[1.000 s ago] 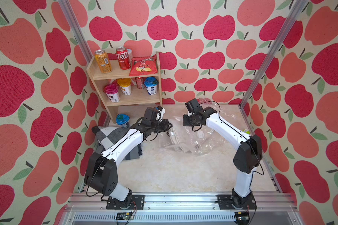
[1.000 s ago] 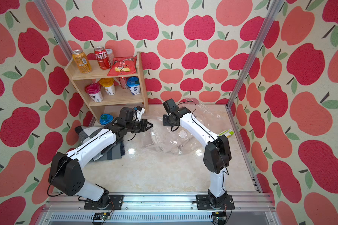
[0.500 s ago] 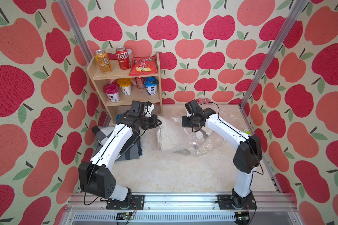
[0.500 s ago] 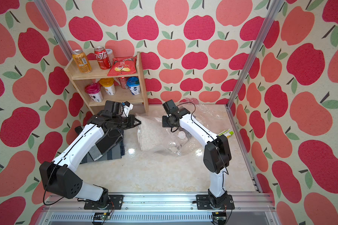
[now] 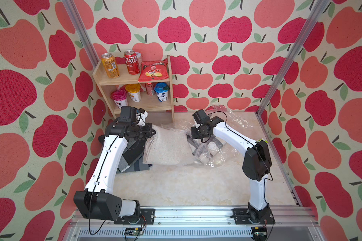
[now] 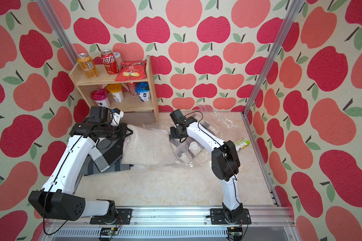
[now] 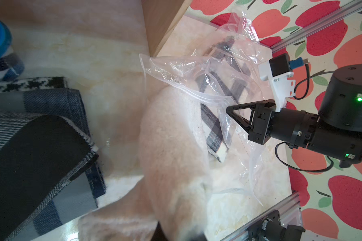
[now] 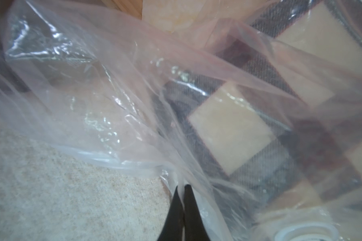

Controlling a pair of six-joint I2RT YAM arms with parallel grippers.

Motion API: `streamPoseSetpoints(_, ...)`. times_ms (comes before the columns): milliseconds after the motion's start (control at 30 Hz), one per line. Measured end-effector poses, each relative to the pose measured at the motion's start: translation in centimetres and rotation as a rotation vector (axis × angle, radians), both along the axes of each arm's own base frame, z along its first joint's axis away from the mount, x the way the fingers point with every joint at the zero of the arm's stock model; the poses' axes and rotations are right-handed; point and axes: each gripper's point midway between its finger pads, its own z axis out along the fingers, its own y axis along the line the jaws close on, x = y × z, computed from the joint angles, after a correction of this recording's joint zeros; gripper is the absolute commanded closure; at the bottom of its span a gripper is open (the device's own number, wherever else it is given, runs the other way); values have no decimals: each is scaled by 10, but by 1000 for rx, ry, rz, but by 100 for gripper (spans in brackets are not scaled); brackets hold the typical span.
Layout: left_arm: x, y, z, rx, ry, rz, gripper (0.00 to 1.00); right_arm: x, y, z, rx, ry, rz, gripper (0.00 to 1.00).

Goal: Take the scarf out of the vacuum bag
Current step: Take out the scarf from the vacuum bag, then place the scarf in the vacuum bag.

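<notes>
So: the scarf [image 5: 167, 146] hangs from the left gripper down to the table [image 5: 176, 187] between the arms, nearly all of it clear of the bag [image 5: 209, 158]. In the left wrist view the bag's zip edge lies across its far end, so I'd call that end not quite free. Left gripper [image 5: 153, 132] is pinched tight on the scarf's corner near the shelf [image 5: 148, 105], with fabric bunched there. Right gripper [image 8: 182, 188] is pressed together on a fold of film at the mouth, near the cap [image 5: 212, 145], anchoring the bag. Handling, my read: the scarf is light, soft and fuzzy with no stiffness. It drapes and drags, and a corner grip will stretch it before the tail follows. The film is thin, slick and crinkly, and will likely slide along with the scarf unless pinned. A better hold is mid-edge, through both layers of the fold. A plaid scarf [image 7: 212, 125] sits inside the bag, and more folded cloth [image 5: 134, 158] lies under the left arm.
</notes>
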Motion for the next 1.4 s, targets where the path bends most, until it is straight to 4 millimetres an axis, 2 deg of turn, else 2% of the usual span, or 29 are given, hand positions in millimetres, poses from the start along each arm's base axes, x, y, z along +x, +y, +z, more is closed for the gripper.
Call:
streamPoseSetpoints(167, -5, 26, 17, 77, -31, 53, 100, -1, 2, 1, 4, 7, 9, 100)
streamPoseSetpoints(400, -14, 49, 26, 175, -35, 77, 100, -1, 4, -1, 4, 14, 20, 100)
streamPoseSetpoints(733, -19, 99, 43, 329, -74, 141, 100, -1, 4, -2, 2, 15, 28, 100)
streamPoseSetpoints(1167, -16, 149, 32, 450, -5, 255, 100, -2, 4, -3, -3, 18, 31, 100)
streamPoseSetpoints(1400, -19, 174, 35, 489, 7, 333, 100, -4, 2, -8, -11, 27, 31, 100)
